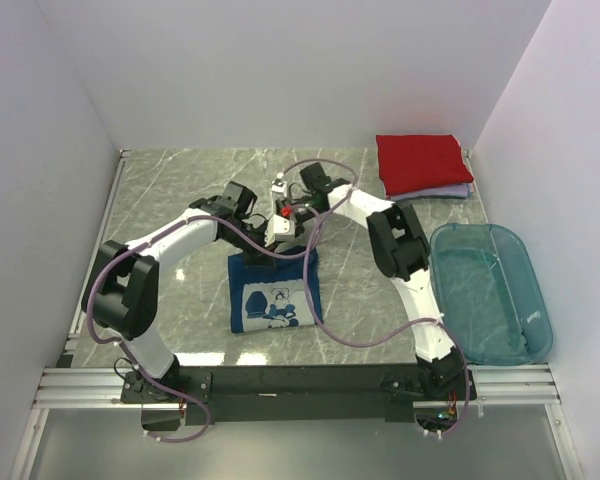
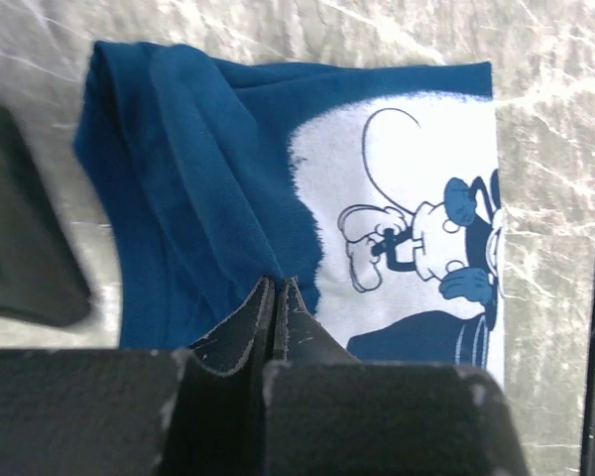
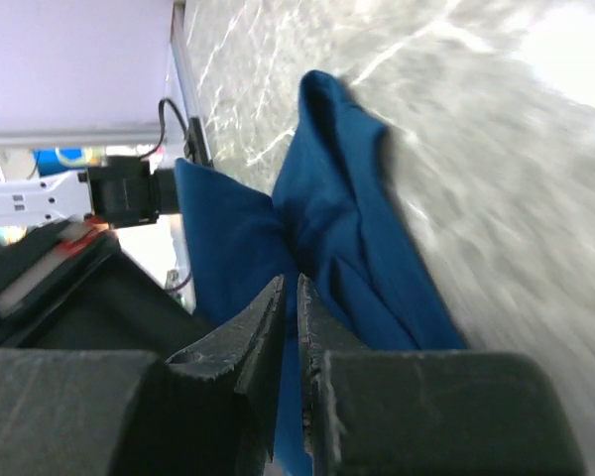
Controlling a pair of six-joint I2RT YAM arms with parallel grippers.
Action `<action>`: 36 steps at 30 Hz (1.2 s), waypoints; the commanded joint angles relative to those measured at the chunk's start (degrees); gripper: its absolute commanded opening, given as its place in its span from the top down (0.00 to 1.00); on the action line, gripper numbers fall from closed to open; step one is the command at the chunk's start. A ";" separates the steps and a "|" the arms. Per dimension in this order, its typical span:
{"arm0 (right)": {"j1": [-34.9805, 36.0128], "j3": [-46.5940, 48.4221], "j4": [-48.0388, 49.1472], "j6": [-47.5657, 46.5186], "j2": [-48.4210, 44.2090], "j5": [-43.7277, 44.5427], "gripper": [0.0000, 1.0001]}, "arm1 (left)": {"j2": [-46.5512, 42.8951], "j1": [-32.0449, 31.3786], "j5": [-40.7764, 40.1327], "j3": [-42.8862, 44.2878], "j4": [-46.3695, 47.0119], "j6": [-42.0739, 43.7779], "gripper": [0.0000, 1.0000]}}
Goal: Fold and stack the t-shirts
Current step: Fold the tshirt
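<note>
Marbled tabletop (image 1: 180, 190), mid-frame: dark blue t-shirt (image 1: 275, 295) is pinched mid-fold by left gripper (image 2: 276, 288) and right gripper (image 3: 290, 288); laying-down is judged next.

Both arms bent inward, L gripper (image 2: 276, 290) & R gripper (image 3: 289, 290) clamped on blue tee (image 2: 198, 178).

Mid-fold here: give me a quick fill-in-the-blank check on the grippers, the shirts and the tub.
1. The left gripper and right gripper are both ____ on the blue shirt.
2. The lavender shirt lies ____ the red shirt.
3. The tub stands at the ____ edge of the table.

Missing words: shut; under; right.
</note>
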 commanded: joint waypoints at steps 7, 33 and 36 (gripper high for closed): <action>2.33 -0.30 5.02 4.98 7.85 -3.99 0.83 | -1.32 -0.15 -3.34 0.48 3.97 -0.48 0.99; 2.33 1.72 -6.05 -3.20 10.94 -3.37 0.83 | 8.00 4.60 -3.34 9.10 9.07 2.42 0.99; 1.90 4.25 -8.94 -5.39 10.06 -0.23 0.78 | 7.73 4.60 -3.25 7.78 10.83 2.42 0.99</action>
